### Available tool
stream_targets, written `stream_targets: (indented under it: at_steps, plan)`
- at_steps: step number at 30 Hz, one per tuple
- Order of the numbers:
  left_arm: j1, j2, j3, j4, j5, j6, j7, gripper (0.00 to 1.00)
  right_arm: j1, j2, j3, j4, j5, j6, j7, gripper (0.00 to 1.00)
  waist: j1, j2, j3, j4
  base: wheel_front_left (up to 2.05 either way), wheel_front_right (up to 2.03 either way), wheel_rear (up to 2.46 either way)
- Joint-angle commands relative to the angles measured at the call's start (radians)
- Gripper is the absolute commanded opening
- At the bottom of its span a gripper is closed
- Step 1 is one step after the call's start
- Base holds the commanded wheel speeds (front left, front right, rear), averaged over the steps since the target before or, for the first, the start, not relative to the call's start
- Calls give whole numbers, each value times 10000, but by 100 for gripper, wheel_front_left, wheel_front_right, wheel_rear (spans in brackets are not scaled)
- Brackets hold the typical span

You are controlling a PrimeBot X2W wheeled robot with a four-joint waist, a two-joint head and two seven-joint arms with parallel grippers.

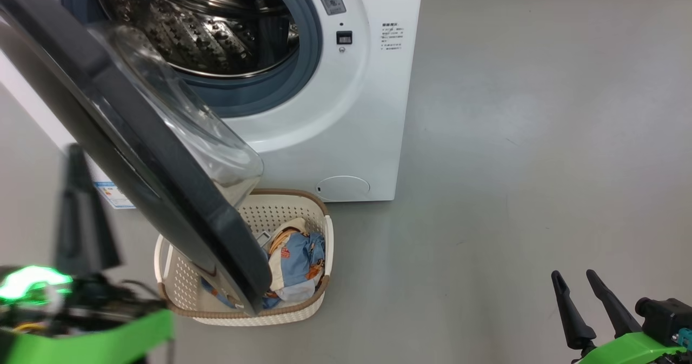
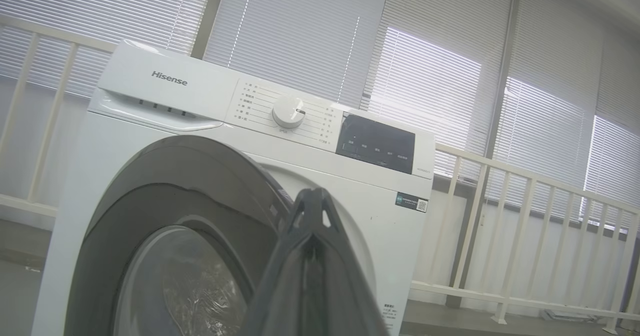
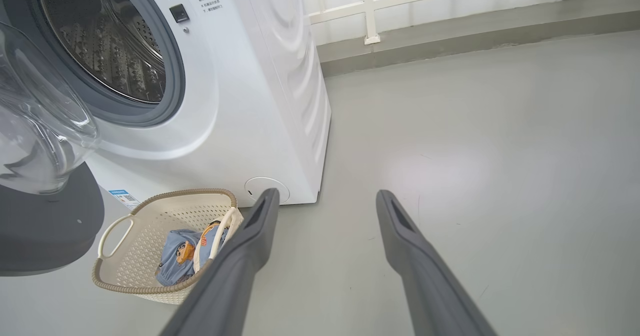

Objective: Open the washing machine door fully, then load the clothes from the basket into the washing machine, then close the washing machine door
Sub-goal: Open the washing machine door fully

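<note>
The white washing machine stands at the top, its steel drum showing. The washing machine door, black with a clear glass bowl, swings out over the basket and hides part of it. The clothes, light blue and cream, lie in the basket. My left gripper is shut with nothing in it, left of the door's outer face; in the left wrist view its closed tips point at the door. My right gripper is open over bare floor. Between its tips is floor, with the basket and clothes to their left.
Grey floor stretches to the right of the machine. A white railing and window blinds run behind it. A low kerb with the railing's foot borders the floor at the back.
</note>
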Motion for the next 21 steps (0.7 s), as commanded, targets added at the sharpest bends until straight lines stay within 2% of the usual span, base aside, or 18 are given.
stream_targets:
  at_steps: [1,6,12,16,21]
  plan:
    - [-331,120,123,-356,72,12,-49,0,-17,-175,146,-263,-102,17,-120,100,0,0,-1,-15,0,0,0]
    - [-217,118,-1849,-676,451,14,-49,0,-2,-155,179,-325,-155,17,-120,100,0,0,-12,-67,0,0,0]
    - [-118,124,-3662,691,574,-11,-48,0,-54,-138,195,-380,-189,17,-120,100,0,0,43,-171,0,0,0]
    - [-189,128,-4285,2156,400,-19,-49,0,-100,-101,155,-441,-207,17,-120,100,0,0,94,-221,0,0,0]
    - [-444,125,-4109,3431,267,-21,-49,0,-94,-100,214,-532,-169,17,-120,100,0,0,152,-196,0,0,0]
